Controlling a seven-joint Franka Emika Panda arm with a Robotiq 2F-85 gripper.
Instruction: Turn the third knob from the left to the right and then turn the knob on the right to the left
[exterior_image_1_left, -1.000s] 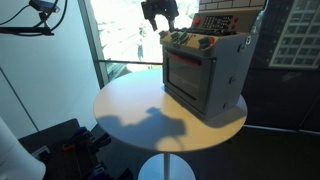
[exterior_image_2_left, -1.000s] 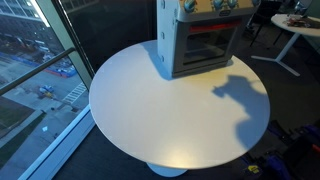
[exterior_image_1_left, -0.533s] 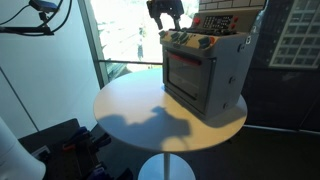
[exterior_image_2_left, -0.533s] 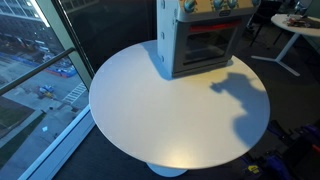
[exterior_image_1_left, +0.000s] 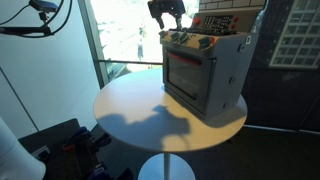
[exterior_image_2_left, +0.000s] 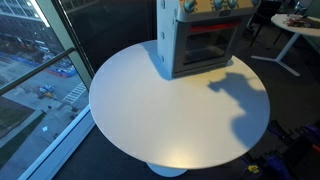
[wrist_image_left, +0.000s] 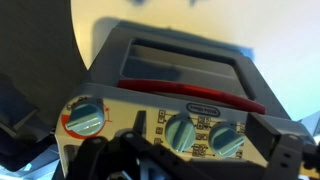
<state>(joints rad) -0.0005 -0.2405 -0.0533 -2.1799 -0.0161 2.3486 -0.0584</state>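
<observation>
Wide-spread gripper (exterior_image_1_left: 165, 13) is hovering above the toy oven (exterior_image_1_left: 205, 68), which is sitting at 2 o'clock on the table (exterior_image_1_left: 125, 105). Best approach: descending squarely, jaws straddling the third knob (wrist_image_left: 226, 140), closing before twisting. The wrist view is showing the knob row. The exterior views are showing only clearance, with the knobs too small to read.

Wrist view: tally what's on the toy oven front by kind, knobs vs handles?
Teal knobs: 3
Red door handle: 1
Total: 4 visible; the dark foreground at the bottom may hide more.
</observation>
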